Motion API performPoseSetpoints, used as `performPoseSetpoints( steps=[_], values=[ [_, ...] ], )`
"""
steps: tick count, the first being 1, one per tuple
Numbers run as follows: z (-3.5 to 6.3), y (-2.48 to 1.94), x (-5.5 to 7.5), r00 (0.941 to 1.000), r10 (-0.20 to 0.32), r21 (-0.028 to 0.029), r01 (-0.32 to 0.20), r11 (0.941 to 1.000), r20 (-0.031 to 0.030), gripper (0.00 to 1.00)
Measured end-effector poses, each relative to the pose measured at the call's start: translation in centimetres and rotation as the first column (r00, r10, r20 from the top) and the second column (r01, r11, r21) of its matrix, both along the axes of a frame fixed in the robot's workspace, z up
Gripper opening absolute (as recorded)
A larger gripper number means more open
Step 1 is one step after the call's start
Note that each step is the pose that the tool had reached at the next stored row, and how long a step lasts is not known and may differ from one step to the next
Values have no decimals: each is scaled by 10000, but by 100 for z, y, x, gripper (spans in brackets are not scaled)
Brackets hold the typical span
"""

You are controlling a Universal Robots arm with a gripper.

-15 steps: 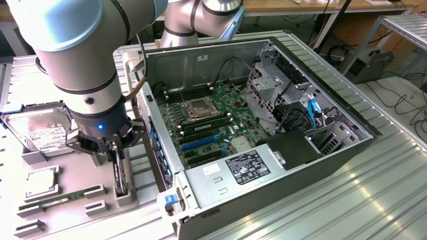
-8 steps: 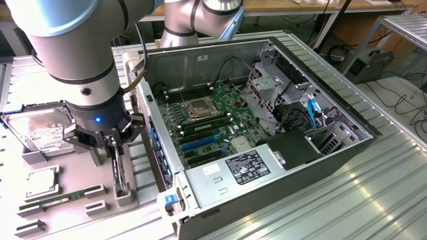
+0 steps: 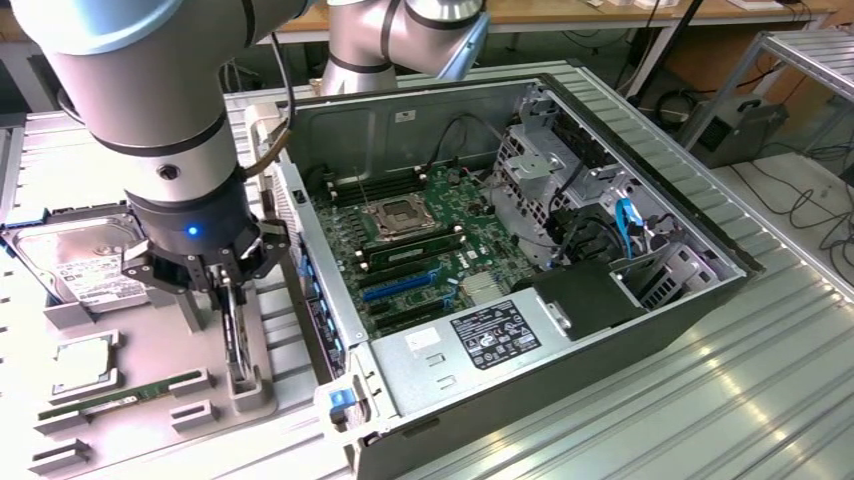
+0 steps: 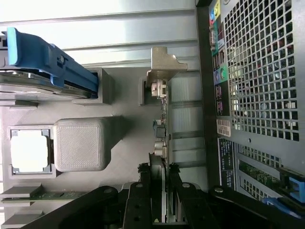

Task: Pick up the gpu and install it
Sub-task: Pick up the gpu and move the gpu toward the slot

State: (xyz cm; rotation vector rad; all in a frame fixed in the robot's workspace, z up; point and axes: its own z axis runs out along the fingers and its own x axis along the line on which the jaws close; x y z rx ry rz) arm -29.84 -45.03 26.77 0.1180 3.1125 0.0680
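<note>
The gpu stands on its edge in a slot of the grey parts holder, at the exterior view's left, just outside the open computer case. My gripper is straight above it, with its black fingers down on either side of the card's top edge. The wrist view looks along the thin card to its silver bracket at the far end. There the fingertips press against both faces, so the gripper is shut on the gpu. The card still sits in its slot.
On the holder lie a silver hard drive, a square processor and a green memory stick. The case's side wall rises close beside the gripper. Inside lies the motherboard with blue expansion slots.
</note>
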Motion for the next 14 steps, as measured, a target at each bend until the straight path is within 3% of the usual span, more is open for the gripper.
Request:
performPoseSetpoints(
  steps=[2, 14],
  values=[
    [62, 0, 0, 10000, 0, 0, 0, 10000, 1, 26],
    [86, 0, 0, 10000, 0, 1, 0, 10000, 1, 26]
  ],
)
